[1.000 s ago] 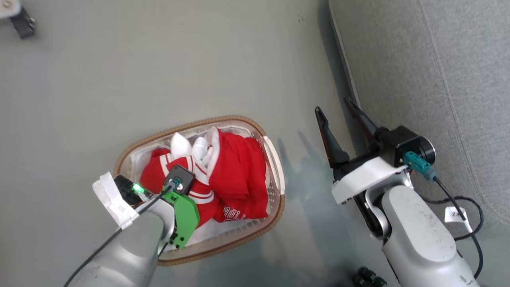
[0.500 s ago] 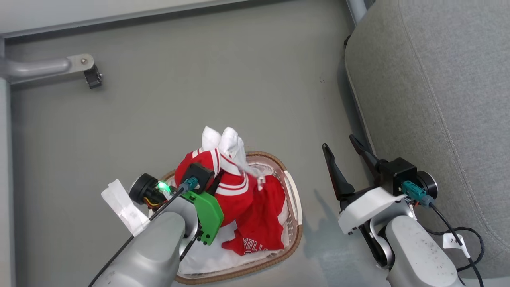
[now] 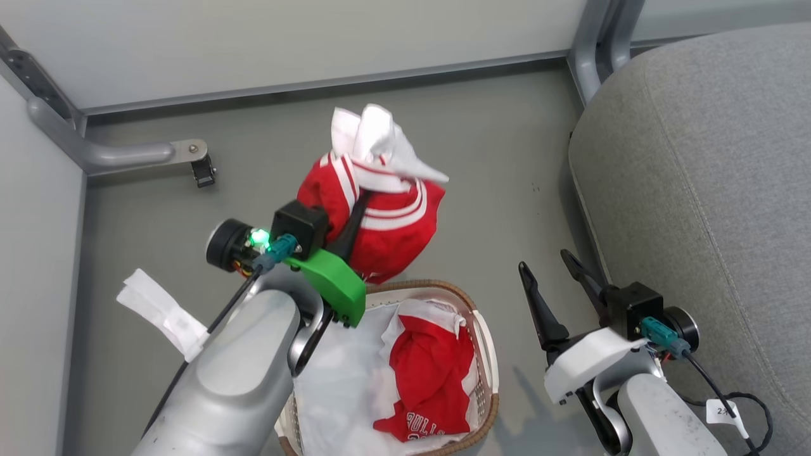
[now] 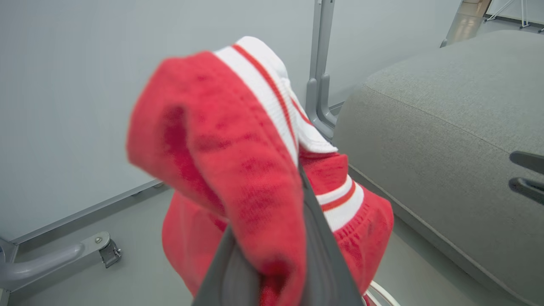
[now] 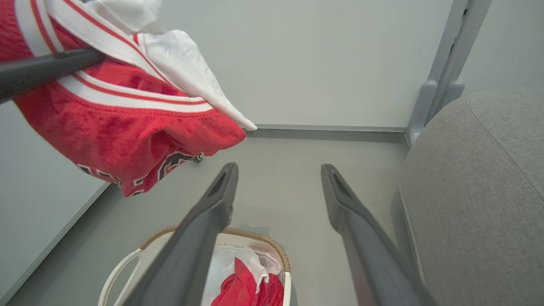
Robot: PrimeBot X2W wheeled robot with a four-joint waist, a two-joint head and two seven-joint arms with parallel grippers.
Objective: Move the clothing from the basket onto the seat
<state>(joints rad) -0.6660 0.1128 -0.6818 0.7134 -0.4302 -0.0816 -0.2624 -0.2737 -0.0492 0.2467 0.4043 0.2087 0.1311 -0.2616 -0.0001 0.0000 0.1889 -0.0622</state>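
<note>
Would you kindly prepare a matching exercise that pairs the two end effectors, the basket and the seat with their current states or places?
Things:
1. left end effector
2. right end effector
3. basket
4. seat

States or places:
A. grey, at the robot's right
B. open, holding nothing
C. on the floor, with a second red garment inside
D. shut on the raised red garment

Pairs: 1-D, 2-B, 3-C, 4-A.
</note>
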